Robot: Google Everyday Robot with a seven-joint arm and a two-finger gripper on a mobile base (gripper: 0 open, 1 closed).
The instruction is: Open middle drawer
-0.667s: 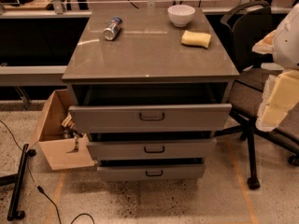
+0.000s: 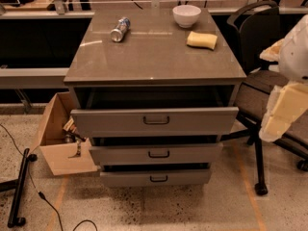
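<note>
Floor, nearest the camera: a black cable (image 2: 45,201) and a black bar stand (image 2: 19,189) lie off the front-left corner of the desk (image 2: 154,57).

Front face of the desk, bottom to top:
- The lowest drawer (image 2: 156,178) has the narrowest-looking front, with a dark handle at centre.
- The middle drawer (image 2: 156,154) sits directly above it. Its front is low and flat and carries a small dark loop handle at centre. A dark gap shows above the front. The front stands further back than that of the drawer above.
- The top drawer (image 2: 155,121) is pulled out well past the front edge of the desk, and a dark open cavity shows behind its front.

Left of the desk, beside the front-left corner, an open cardboard box (image 2: 60,138) rests on the floor with small items inside.

Right of the desk, beyond the front-right corner, the pincer (image 2: 281,114) hangs in the air on the pale arm. It is apart from all drawers and in front of a black office chair (image 2: 255,81). The pincer is open.

Desk surface:
- A yellow sponge (image 2: 201,40) lies near the right edge.
- A can (image 2: 120,29) lies on its side toward the back-left corner.
- A white bowl (image 2: 186,15) stands near the back edge.
</note>
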